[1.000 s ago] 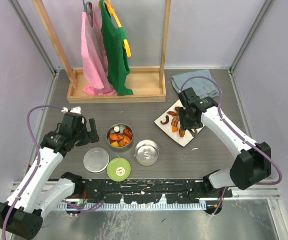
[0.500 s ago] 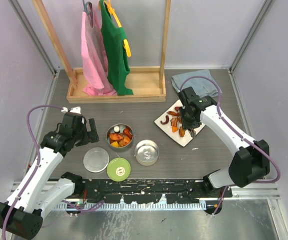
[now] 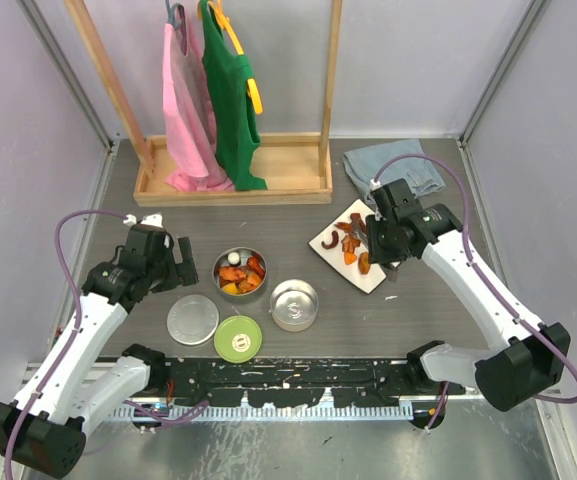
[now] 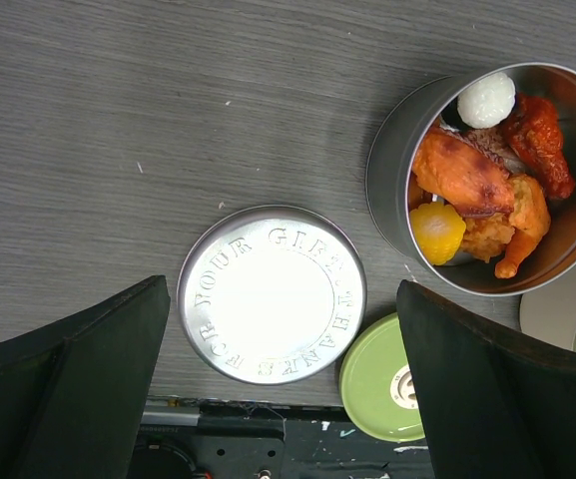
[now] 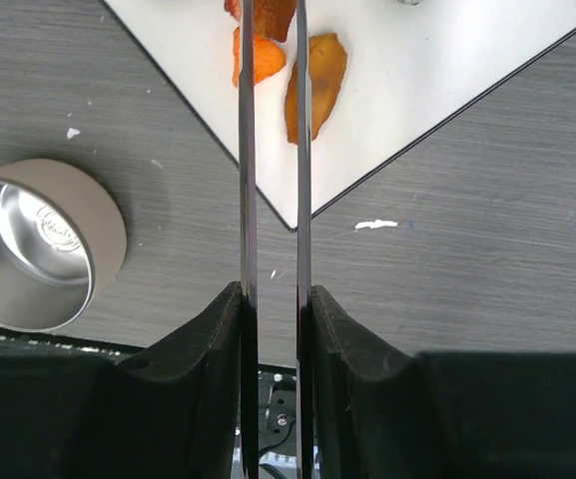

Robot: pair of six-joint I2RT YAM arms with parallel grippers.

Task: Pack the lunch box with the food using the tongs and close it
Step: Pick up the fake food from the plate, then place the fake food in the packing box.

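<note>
My right gripper (image 5: 274, 309) is shut on the tongs (image 5: 248, 150) and squeezes the two thin arms close together. It hangs over the right side of the white plate (image 5: 447, 60), also in the top view (image 3: 326, 240). A red-orange chunk (image 5: 271, 12) shows between the arms at the frame's top edge, where the tips are cut off. More orange food (image 5: 314, 85) lies on the plate. One lunch box tin (image 3: 239, 272) holds food (image 4: 462, 175). The other tin (image 3: 294, 304) is empty. My left gripper (image 4: 283, 389) is open above the flat steel lid (image 4: 273, 294) and the lime-green lid (image 4: 392, 379).
A wooden rack (image 3: 233, 185) with a pink and a green garment stands at the back. A grey cloth (image 3: 393, 165) lies behind the plate. White crumbs (image 5: 377, 225) dot the table near the plate's corner. The arms' base rail (image 3: 288, 385) runs along the near edge.
My right gripper has squeezed the tongs narrower and shifted slightly right over the plate, its elbow swinging outward. The left arm has not moved.
</note>
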